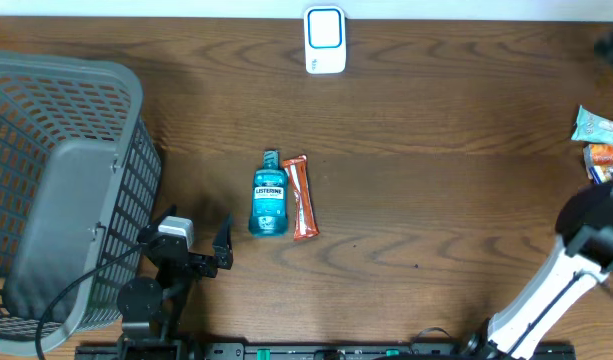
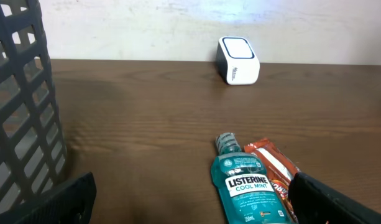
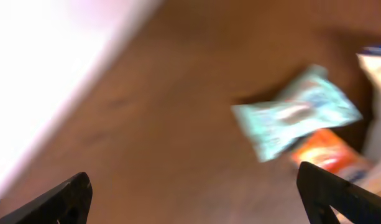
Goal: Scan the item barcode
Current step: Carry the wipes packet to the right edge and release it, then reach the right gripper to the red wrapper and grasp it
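Note:
A teal Listerine bottle (image 1: 269, 200) lies on the wooden table, cap pointing away, with an orange packet (image 1: 302, 197) touching its right side. The white and blue scanner (image 1: 325, 41) stands at the table's far edge. My left gripper (image 1: 196, 238) is open to the left of the bottle and holds nothing. In the left wrist view the bottle (image 2: 246, 186) and packet (image 2: 274, 165) lie just inside the right finger (image 2: 333, 202). My right gripper (image 3: 196, 199) is open and empty in a blurred view, with a light blue packet (image 3: 296, 118) and an orange packet (image 3: 327, 152) ahead of it.
A grey plastic basket (image 1: 56, 190) fills the left side of the table. At the right edge lie a light blue packet (image 1: 596, 125) and an orange one (image 1: 601, 155), just beyond the right arm (image 1: 586, 235).

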